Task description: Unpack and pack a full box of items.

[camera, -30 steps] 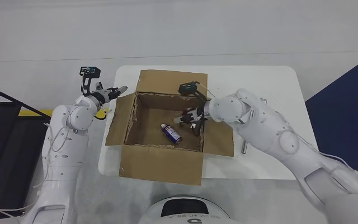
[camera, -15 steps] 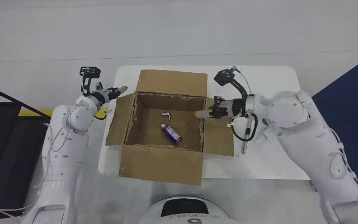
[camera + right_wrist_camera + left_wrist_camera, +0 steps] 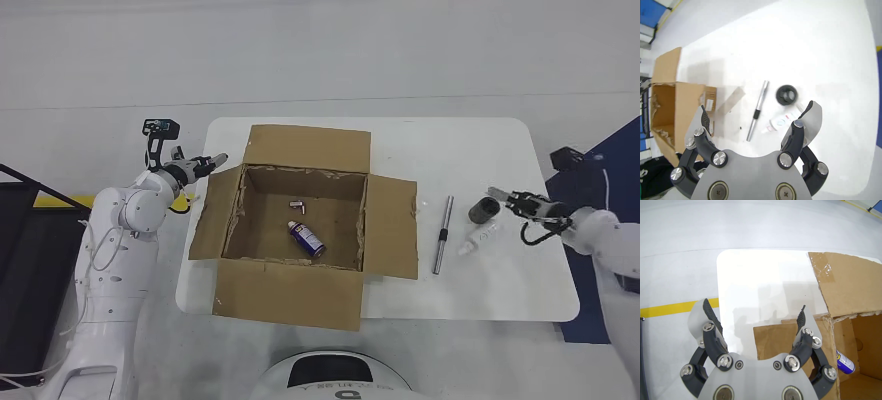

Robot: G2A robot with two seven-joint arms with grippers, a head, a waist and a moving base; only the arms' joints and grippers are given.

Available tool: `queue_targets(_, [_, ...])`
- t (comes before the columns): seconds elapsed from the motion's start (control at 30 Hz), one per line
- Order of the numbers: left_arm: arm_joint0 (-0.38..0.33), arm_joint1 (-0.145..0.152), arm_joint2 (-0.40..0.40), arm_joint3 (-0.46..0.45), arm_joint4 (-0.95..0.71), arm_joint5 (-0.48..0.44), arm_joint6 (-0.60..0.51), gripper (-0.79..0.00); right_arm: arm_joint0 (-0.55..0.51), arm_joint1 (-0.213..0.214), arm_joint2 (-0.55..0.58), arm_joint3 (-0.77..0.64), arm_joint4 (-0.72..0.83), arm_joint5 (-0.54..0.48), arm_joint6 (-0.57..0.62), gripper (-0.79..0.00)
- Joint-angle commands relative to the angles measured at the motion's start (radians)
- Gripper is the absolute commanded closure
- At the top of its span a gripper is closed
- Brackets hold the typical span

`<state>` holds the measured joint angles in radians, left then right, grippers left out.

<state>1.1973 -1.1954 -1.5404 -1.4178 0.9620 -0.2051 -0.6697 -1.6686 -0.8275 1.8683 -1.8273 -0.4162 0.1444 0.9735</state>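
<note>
Unpacking is done, by my read. Three items are out on the table, right of the box: a rod, a black cap and a white tube. The cap and tube sit near each other, and the rod lies between them and the box's right flap. Two items are inside: a can lying on its side on the box floor, and a small piece near the far wall, too small to identify. Repacking has started.

The right gripper has its jaws spread wide and holds nothing. It hangs over the right side of the table, just beside the cap and tube. The left gripper is also spread and empty, sitting off the box's left flap at the table's left edge.

The box is brown cardboard near the table's left-centre, with all four flaps folded outward. Its edges are ragged and there is shiny tape on the far flap. The can is blue with a white top. The rod is silver with a dark band.
</note>
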Motion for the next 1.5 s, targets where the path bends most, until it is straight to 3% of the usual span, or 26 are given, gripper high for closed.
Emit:
queue_targets(0.0, [0.000, 0.000, 0.000, 0.000, 0.000, 0.000, 0.000, -0.785, 0.004, 0.003, -0.016, 0.023, -0.044, 0.032, 0.052, -0.785])
queue_targets(0.27, [0.000, 0.000, 0.000, 0.000, 0.000, 0.000, 0.000, -0.785, 0.086, 0.013, -0.111, 0.144, -0.114, 0.077, 0.242, -0.785])
queue_targets(0.53, [0.000, 0.000, 0.000, 0.000, 0.000, 0.000, 0.000, -0.785, 0.210, 0.010, -0.302, 0.235, -0.302, 0.198, 0.359, -0.785])
queue_targets(0.83, [0.000, 0.000, 0.000, 0.000, 0.000, 0.000, 0.000, -0.785, 0.320, -0.010, -0.431, 0.339, -0.331, 0.221, 0.345, -0.785])
queue_targets(1.17, [0.000, 0.000, 0.000, 0.000, 0.000, 0.000, 0.000, -0.785, 0.399, -0.028, -0.487, 0.452, -0.303, 0.217, 0.316, -0.785])
queue_targets(1.2, [0.000, 0.000, 0.000, 0.000, 0.000, 0.000, 0.000, -0.785, 0.402, -0.029, -0.489, 0.456, -0.303, 0.215, 0.318, -0.770])
queue_targets(1.27, [0.000, 0.000, 0.000, 0.000, 0.000, 0.000, 0.000, -0.785, 0.408, -0.029, -0.487, 0.467, -0.300, 0.215, 0.321, -0.619])
queue_targets(1.33, [0.000, 0.000, 0.000, 0.000, 0.000, 0.000, 0.000, -0.785, 0.410, -0.028, -0.481, 0.476, -0.297, 0.214, 0.327, -0.388])
queue_targets(1.47, [0.000, 0.000, 0.000, 0.000, 0.000, 0.000, 0.000, -0.785, 0.403, -0.025, -0.458, 0.487, -0.290, 0.214, 0.331, -0.246])
